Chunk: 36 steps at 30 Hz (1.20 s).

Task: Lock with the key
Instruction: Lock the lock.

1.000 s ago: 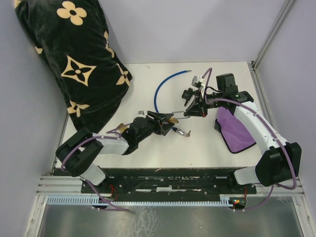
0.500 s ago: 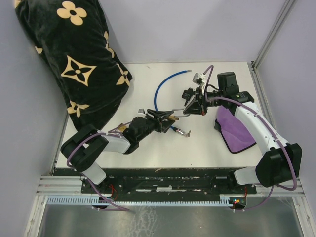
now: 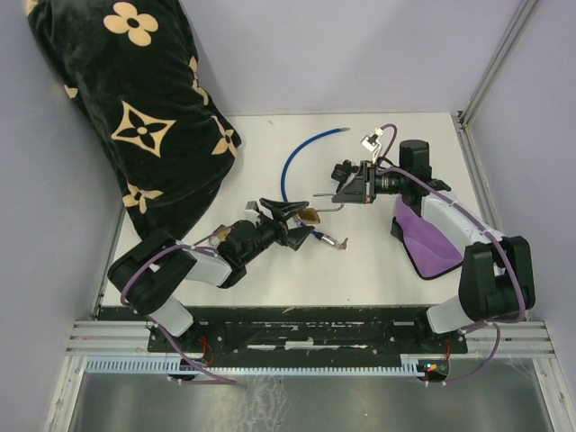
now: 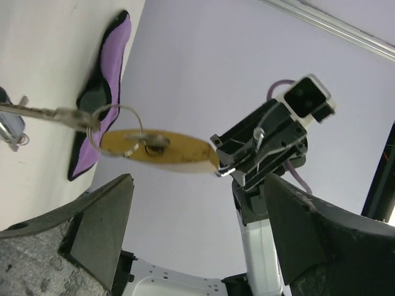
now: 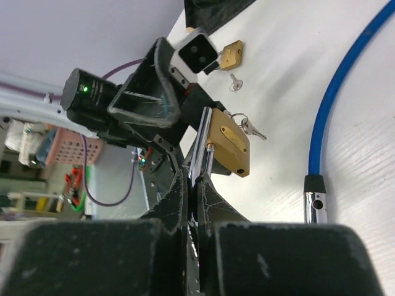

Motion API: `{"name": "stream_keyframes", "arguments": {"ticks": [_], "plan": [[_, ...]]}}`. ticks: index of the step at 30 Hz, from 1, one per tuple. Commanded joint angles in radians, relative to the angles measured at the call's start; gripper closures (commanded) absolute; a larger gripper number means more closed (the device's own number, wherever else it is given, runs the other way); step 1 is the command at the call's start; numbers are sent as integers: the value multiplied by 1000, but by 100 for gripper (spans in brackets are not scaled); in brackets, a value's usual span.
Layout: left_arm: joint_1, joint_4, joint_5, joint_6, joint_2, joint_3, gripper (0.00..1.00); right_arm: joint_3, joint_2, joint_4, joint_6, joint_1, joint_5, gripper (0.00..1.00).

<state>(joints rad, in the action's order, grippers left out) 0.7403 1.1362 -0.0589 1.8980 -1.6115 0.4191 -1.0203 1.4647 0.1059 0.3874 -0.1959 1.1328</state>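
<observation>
Am seeing right gripper (image 5: 195, 180) pinched fully closed on thin steel shackle (image 5: 202, 139), brass padlock (image 5: 229, 143) dangling off it between both arms, seemingly off table (image 3: 378, 261). Left gripper (image 4: 199, 185) gaping wide, holding nothing, padlock body just ahead of its fingers. Am judging lock small, dense, rigid, smooth-sided, prone to swinging. Best gripping key (image 4: 37, 113) by flat bow, not ring (image 4: 114, 126). Making out a key sitting in keyhole; shackle end hiding behind fingers.

The flat-bodied brass padlock (image 5: 229, 143) hangs clear of the table between the spread fingers of the left gripper (image 3: 295, 225), touching neither. Its steel shackle (image 5: 202, 139) is pinched in the right gripper's (image 5: 192, 179) closed tips. A key (image 4: 151, 142) sits at its keyway, and the ring (image 4: 114, 126) and second key (image 4: 37, 112) trail away from it.
</observation>
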Motion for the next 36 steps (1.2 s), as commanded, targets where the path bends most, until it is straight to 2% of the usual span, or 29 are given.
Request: {"name": "stream_keyframes", "arguments": {"ticks": [1, 3, 5, 9, 10, 14, 19, 21, 23, 28, 32, 36], "plan": [[-19, 18, 35, -105, 83, -55, 8, 44, 46, -362, 336, 24, 60, 98], [-32, -10, 59, -180, 135, -91, 7, 65, 72, -438, 419, 30, 56, 98], [-45, -88, 77, -383, 224, -105, 7, 82, 90, -491, 479, 31, 48, 98], [-23, -506, 163, -966, 494, 22, 6, 99, 119, -536, 567, 36, 29, 98], [-5, -558, 175, -1117, 550, 49, 5, 102, 124, -549, 589, 35, 25, 98], [18, -549, 67, -1632, 641, 71, 3, 108, 150, -588, 666, 35, 15, 98], [86, -494, -108, -2222, 545, 67, 1, 105, 144, -593, 706, 36, 15, 98], [122, -438, -112, -2419, 498, 64, 1, 103, 128, -571, 692, 36, 10, 98], [139, -419, -112, -2540, 449, 96, 1, 102, 122, -558, 685, 36, 10, 98], [167, -438, -17, -2687, 301, 212, 2, 99, 132, -560, 686, 36, 14, 98], [168, -452, -15, -2705, 206, 283, 13, 99, 133, -561, 686, 36, 15, 98], [179, -469, -5, -2709, 122, 342, 29, 100, 131, -563, 688, 34, 18, 98]]}}
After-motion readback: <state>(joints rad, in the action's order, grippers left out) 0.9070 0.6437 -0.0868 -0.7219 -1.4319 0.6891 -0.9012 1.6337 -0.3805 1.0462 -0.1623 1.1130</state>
